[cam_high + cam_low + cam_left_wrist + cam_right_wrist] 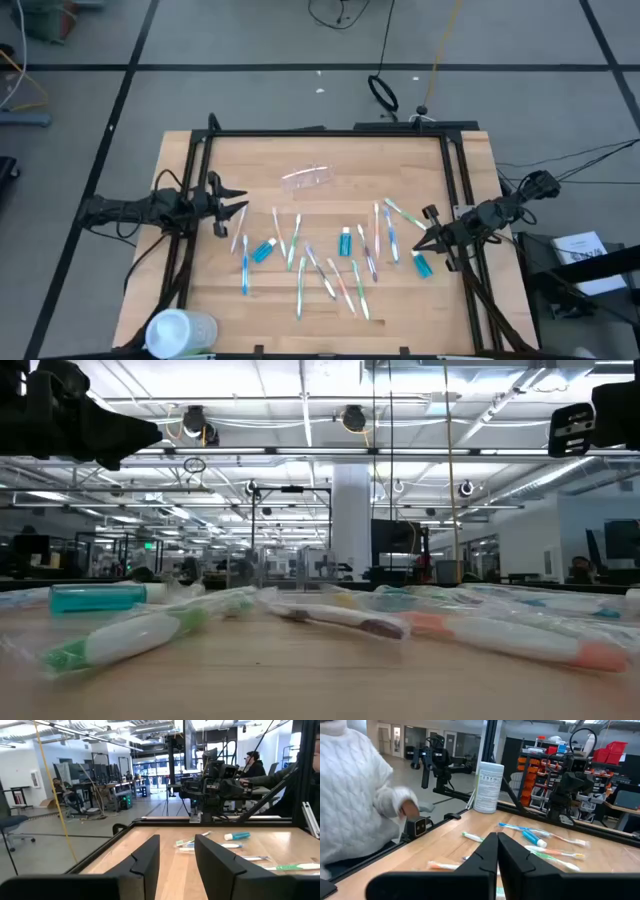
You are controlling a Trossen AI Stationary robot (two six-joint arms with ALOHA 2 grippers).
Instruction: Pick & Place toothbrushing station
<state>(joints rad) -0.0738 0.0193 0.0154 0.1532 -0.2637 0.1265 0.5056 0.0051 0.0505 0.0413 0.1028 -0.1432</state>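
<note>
Several slim pastel toothbrushes (pixel 330 270) lie scattered flat on the wooden table's middle; in the low view they show close up (pixel 130 635). Among them lie teal toothpaste tubes (pixel 263 250) (pixel 346 240) (pixel 421 265). A clear plastic item (pixel 308 178) lies on the table farther back. My left gripper (pixel 240 202) (pixel 175 865) hovers open at the table's left edge, pointing toward the brushes. My right gripper (pixel 418 245) (pixel 497 852) hovers shut at the right side, above the rightmost brushes, with nothing between its fingers.
A bigger white cylindrical container (pixel 180 332) (pixel 487 787) stands at the near left corner. A black frame (pixel 200 150) runs around the table's edges. A person in a white sweater (pixel 350 795) shows beside the table in the right wrist view.
</note>
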